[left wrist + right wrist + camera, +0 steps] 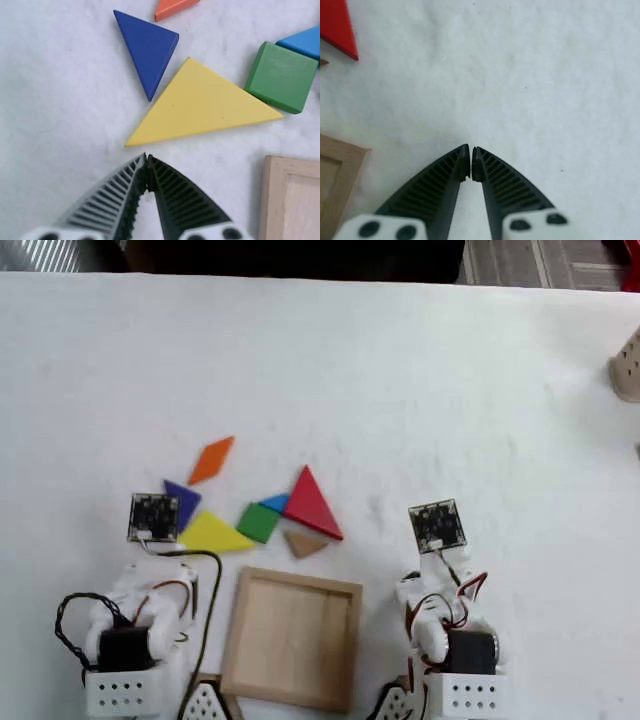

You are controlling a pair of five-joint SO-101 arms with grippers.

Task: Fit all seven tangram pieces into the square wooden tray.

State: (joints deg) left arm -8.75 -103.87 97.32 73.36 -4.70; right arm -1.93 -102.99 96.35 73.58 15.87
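The square wooden tray (293,585) lies empty at the table's near edge between the two arms. Beyond it lie the pieces: orange parallelogram (211,459), dark blue triangle (184,500), yellow triangle (214,534), green square (258,522), light blue triangle (275,503), red triangle (311,503) and brown triangle (304,542). My left gripper (146,166) is shut and empty, just short of the yellow triangle (202,105), with the dark blue triangle (147,46) and green square (282,76) beyond. My right gripper (470,162) is shut over bare table, right of the tray (337,175).
The white table stretches wide and bare to the far side and right. A perforated wooden object (627,365) stands at the far right edge. Cables hang at both arm bases near the front edge.
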